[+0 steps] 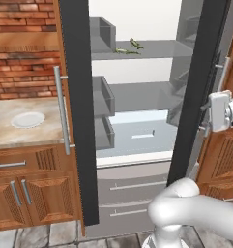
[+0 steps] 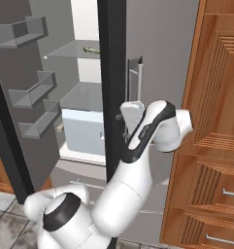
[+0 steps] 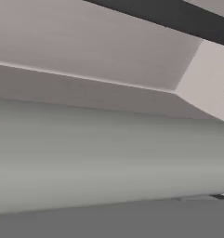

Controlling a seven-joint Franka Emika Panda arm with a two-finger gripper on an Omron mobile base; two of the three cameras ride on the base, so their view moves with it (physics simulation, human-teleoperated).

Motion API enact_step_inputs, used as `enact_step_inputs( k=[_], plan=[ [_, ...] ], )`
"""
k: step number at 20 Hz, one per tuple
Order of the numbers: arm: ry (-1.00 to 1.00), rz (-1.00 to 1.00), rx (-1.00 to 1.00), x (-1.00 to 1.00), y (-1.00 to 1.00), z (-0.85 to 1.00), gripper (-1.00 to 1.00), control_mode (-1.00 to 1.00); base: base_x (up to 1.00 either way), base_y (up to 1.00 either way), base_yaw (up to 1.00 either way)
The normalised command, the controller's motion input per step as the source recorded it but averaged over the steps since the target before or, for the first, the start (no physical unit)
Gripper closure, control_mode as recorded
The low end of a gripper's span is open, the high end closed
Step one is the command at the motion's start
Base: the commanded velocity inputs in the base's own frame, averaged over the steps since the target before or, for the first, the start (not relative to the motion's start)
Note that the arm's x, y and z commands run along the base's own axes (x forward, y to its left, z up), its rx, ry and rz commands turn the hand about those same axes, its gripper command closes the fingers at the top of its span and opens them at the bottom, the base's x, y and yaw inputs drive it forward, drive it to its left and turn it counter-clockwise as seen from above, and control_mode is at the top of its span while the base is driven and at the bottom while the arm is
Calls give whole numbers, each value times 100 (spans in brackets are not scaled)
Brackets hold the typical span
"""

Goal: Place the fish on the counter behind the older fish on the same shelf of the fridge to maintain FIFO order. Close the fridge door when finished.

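Left base view: nearest, the tool (image 1: pixel 204 117) sits against the outer face of the fridge's (image 1: pixel 137 189) open right door (image 1: pixel 200 72), beside its upright handle (image 1: pixel 223 72). Its jaws look spread wide and hold nothing. The door's long edge runs vertically, just left of the tool, so a closing push would probably sweep leftward. The left door (image 1: pixel 79 106) also stands open. Farther in, on the upper shelf (image 1: pixel 152 52), the fish (image 1: pixel 136 44) lies behind the older fish (image 1: pixel 126 51), close together.
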Motion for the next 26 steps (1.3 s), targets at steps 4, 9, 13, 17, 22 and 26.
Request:
enact_step_inputs(
  k=[4,9,13,17,22,26],
  plan=[
    [2,-25,-10,35,26,31,-100,-100,0,0,0],
    [10,-30,-8,58,2,29,-100,-100,0,0,0],
    [8,-31,-9,56,2,23,-100,-100,0,0,0],
    [8,-31,-10,58,8,16,-100,-100,0,0,0],
    [4,-29,-13,66,9,14,-100,-100,0,0,0],
    [-8,-21,-25,72,23,1,-100,-100,0,0,0]
  ],
)
